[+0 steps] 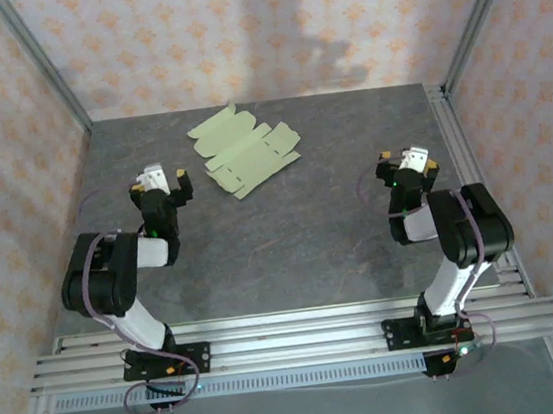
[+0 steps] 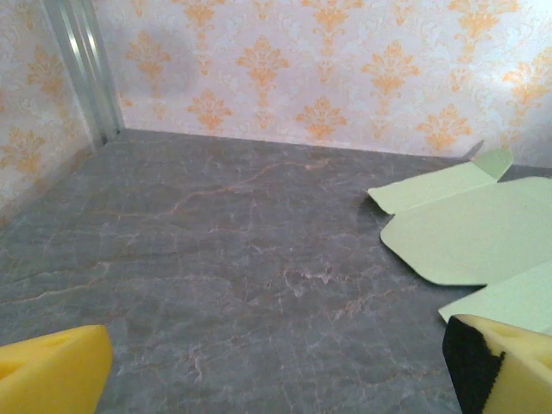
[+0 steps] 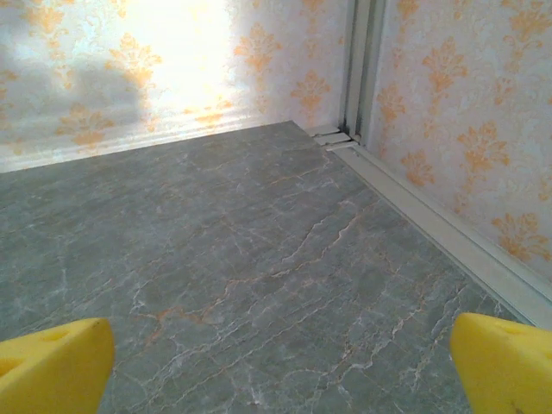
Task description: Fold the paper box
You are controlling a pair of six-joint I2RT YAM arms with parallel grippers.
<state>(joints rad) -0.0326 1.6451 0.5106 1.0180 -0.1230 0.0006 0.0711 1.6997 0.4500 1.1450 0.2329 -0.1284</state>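
The paper box (image 1: 246,149) is a flat pale-green die-cut sheet with flaps and tabs, lying on the grey marbled table toward the back, left of centre. In the left wrist view its rounded flaps (image 2: 470,226) fill the right side. My left gripper (image 1: 161,180) stands open a little to the sheet's near left, apart from it, with nothing between its yellow fingertips (image 2: 52,366). My right gripper (image 1: 407,160) is open on the right side of the table, far from the sheet, its yellow fingertips (image 3: 53,364) wide apart over bare table.
Patterned walls close the table on three sides. An aluminium rail (image 1: 463,146) runs along the right edge, with upright posts in the back corners (image 3: 358,69). Slotted rails (image 1: 292,340) at the near edge carry both arm bases.
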